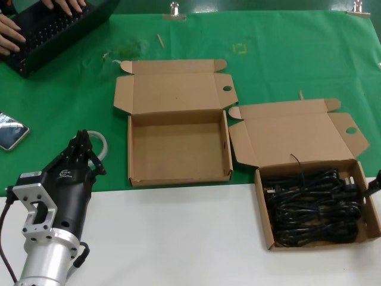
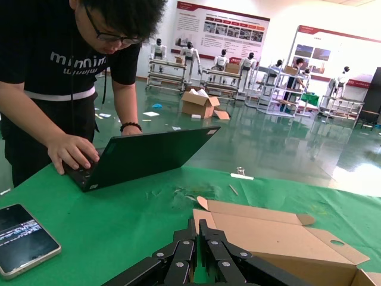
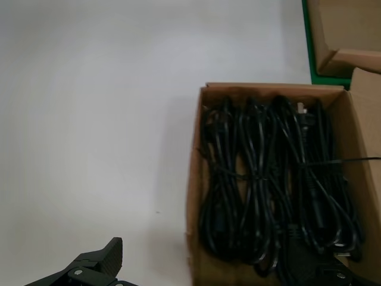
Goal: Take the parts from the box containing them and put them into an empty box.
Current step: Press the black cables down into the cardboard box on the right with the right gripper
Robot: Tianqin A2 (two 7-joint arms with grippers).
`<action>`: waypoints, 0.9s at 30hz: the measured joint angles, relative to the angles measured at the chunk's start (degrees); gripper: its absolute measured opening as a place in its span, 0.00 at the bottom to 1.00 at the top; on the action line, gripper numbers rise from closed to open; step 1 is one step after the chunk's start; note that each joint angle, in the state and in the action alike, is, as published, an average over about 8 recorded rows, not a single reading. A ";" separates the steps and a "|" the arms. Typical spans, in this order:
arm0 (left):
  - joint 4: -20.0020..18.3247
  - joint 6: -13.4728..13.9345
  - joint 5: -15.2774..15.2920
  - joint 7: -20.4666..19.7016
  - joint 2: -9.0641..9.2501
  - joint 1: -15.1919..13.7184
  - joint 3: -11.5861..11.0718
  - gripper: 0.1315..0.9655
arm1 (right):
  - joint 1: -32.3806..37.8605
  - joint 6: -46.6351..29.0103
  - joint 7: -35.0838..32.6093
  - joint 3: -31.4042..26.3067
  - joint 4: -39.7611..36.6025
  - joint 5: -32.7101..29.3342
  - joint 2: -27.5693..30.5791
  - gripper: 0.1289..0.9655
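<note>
So nothing's been moved yet. Left hand sits at the table's near-left corner, fingers pressed together, idle. The empty box lies open mid-table on the green cloth. The full box holds all the parts. Right hand hovers spread wide just over it; next it should drop and pinch one bundle. Room looks like a factory hall, a guy typing on a laptop.
</note>
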 joint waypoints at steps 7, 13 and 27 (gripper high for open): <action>0.00 0.00 0.00 0.00 0.00 0.00 0.00 0.03 | 0.80 4.21 -1.36 0.14 -3.40 -2.29 -3.52 1.00; 0.00 0.00 0.00 0.00 0.00 0.00 0.00 0.03 | 1.91 7.77 -3.61 0.24 -7.17 -3.86 -6.09 1.00; 0.00 0.00 0.00 0.00 0.00 0.00 0.00 0.03 | 2.81 12.38 -7.80 0.48 -12.30 -5.49 -9.22 1.00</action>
